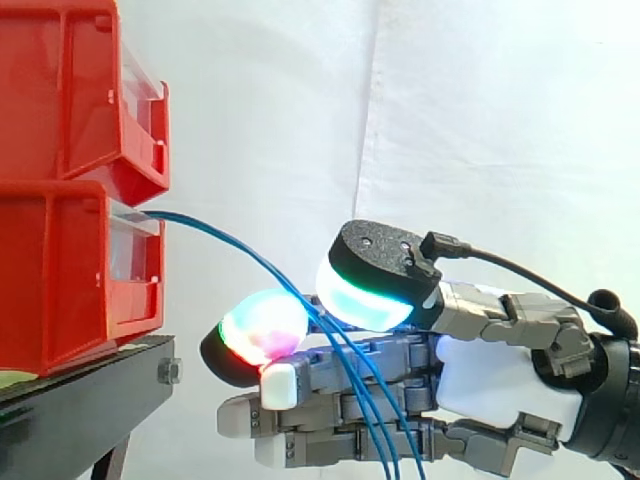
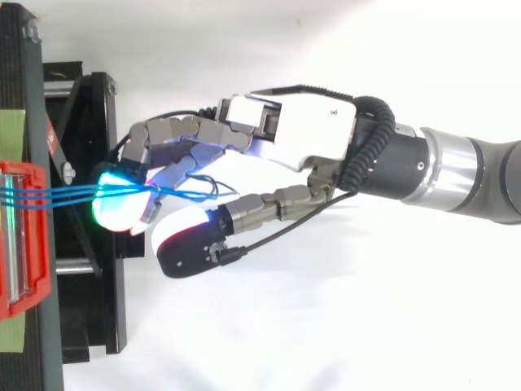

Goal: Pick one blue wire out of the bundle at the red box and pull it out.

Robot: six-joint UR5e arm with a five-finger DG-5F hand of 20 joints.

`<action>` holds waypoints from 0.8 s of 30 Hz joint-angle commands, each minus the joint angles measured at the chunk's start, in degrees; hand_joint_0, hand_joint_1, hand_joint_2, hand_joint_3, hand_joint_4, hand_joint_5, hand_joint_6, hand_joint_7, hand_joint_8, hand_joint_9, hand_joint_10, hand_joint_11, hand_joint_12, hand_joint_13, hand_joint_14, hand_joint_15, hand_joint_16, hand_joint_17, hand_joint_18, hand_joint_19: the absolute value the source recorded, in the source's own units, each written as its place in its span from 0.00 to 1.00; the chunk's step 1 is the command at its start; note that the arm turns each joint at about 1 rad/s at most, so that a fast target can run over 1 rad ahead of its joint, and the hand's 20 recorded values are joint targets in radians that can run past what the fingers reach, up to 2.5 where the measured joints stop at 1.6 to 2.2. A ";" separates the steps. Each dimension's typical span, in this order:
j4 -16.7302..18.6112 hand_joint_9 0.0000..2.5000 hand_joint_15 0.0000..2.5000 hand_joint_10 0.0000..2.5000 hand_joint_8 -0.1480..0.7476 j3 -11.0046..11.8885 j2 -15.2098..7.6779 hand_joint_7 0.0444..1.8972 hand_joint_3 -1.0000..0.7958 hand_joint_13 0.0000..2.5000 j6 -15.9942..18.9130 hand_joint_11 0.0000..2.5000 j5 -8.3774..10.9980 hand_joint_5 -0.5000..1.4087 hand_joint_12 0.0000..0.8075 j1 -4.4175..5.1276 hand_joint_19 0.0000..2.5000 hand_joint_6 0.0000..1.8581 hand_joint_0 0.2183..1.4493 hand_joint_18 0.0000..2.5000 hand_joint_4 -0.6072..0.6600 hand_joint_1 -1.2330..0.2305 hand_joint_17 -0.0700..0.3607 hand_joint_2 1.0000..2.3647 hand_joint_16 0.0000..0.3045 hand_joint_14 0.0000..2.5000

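1. White curtain (image 1: 300, 100) forms the background; red bins (image 1: 60, 280) are stacked on a black stand (image 1: 90, 390) at left.
2. Blue wires (image 1: 230, 240) leave the front of the lower bin, arc down to the right and pass through the hand (image 1: 490, 380), hanging loose below it.
3. Hand: thumb pad (image 1: 365, 295) and one finger pad (image 1: 262, 325) are still apart with the wires between them, and the other fingers lie nearly straight beneath. The open hand sits apart from the bin, probably to leave slack for a pull away from it.
4. Unclear: several wires run together at the pads, so whether one alone will be gripped cannot be told. The wire ends are cut off at the lower edge, and the bin's inside is hidden.
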 commanded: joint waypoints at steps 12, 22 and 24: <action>-0.30 0.27 0.10 0.01 0.44 0.00 -0.10 0.62 0.36 0.16 -0.50 0.18 0.04 0.21 0.45 -1.04 0.12 0.27 0.27 0.13 0.69 0.39 0.46 0.01 0.19 0.00; -0.56 0.27 0.10 0.01 0.44 0.00 -0.10 0.62 0.36 0.16 -1.29 0.18 0.30 0.21 0.45 -0.86 0.12 0.27 0.27 0.13 0.70 0.40 0.46 0.01 0.19 0.00; -0.83 0.27 0.10 0.01 0.44 0.00 -0.10 0.61 0.36 0.16 -1.29 0.18 0.30 0.20 0.45 -0.95 0.12 0.27 0.27 0.13 0.70 0.40 0.46 0.01 0.19 0.00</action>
